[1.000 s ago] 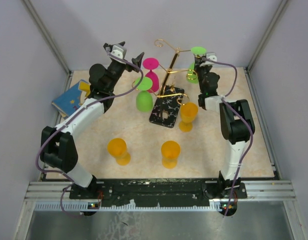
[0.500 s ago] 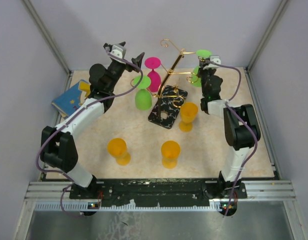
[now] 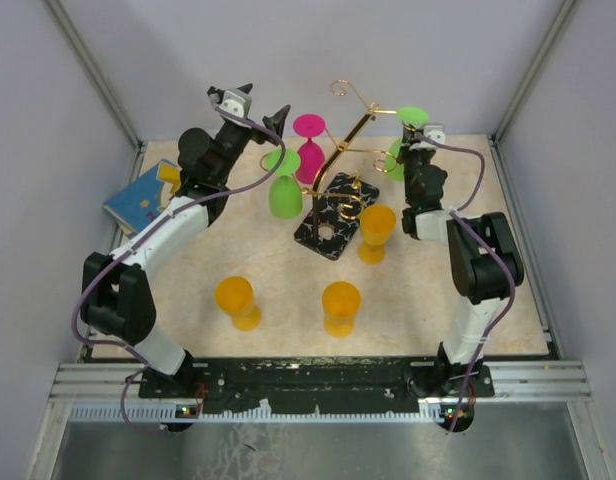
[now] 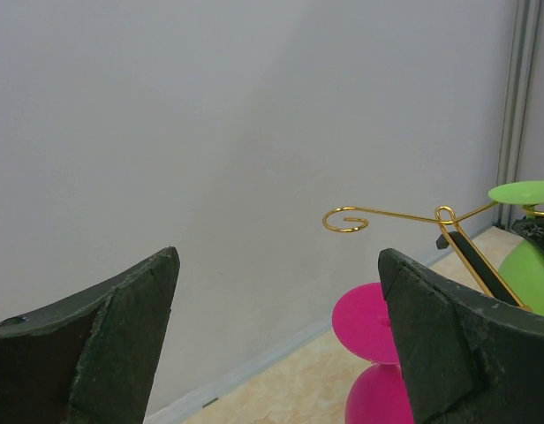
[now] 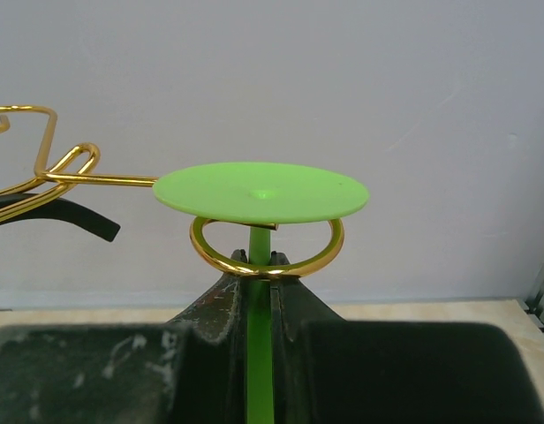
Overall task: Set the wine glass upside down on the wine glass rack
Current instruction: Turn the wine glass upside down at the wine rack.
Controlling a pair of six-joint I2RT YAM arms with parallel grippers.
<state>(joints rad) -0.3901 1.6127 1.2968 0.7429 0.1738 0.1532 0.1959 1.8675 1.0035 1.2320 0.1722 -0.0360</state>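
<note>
The wine glass rack (image 3: 340, 150) is a gold wire stand on a black marbled base (image 3: 333, 215), and it leans to the right. My right gripper (image 3: 406, 140) is shut on the stem (image 5: 260, 353) of a green wine glass held upside down, its foot (image 5: 261, 192) on top. A gold ring (image 5: 268, 254) of the rack circles the stem just under the foot. A second green glass (image 3: 285, 192) and a pink glass (image 3: 310, 150) hang foot-up by the rack. My left gripper (image 3: 260, 103) stays open and empty, high at the rack's left, with the pink glass (image 4: 369, 327) beyond its fingers.
Three orange glasses stand on the table: one (image 3: 376, 232) beside the rack base, two nearer the front (image 3: 236, 300) (image 3: 340, 305). A blue book (image 3: 143, 195) lies at the left edge. Grey walls close in the back and both sides.
My right gripper has carried the green glass to the right and slightly nearer. The rack's top has swung right with it and its base has turned. The left arm has not moved.
</note>
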